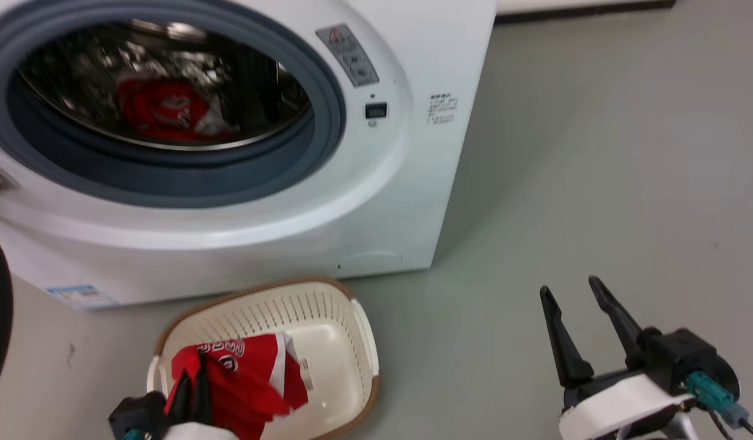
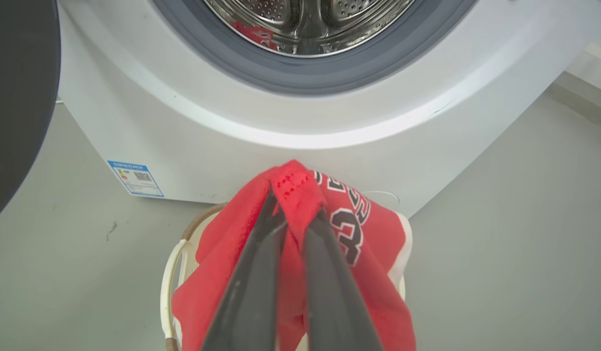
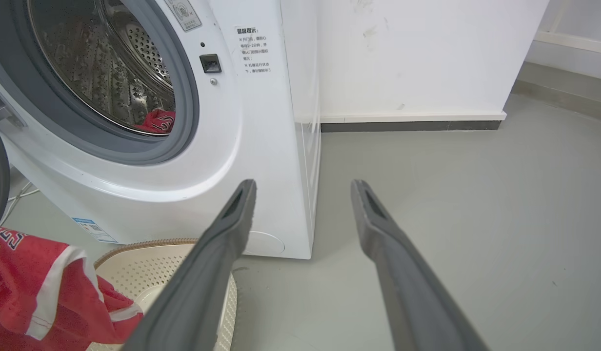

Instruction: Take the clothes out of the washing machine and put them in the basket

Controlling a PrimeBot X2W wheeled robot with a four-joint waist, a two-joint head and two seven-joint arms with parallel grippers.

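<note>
Left gripper: fingers pinched shut on a fold of a bright red, soft-fabric sports jersey with white-and-black lettering and white trim. The cloth hangs from the pinch over the cream perforated plastic laundry basket with the brown woven-look rim, which stands on the grey floor just in front of the washer.

Step in hand, as I judge it: the drop. I should lower until most of the fabric sits inside the rim, then part the fingers. The mesh may snag on a fingertip, and a loose edge could trail over the near side.

Right gripper: fingers spread wide, holding nothing, well to the right of the basket.

Farther off is the large white front-loading washing machine. A second red jersey lies crumpled low in its steel drum. Task roughly half done.
</note>
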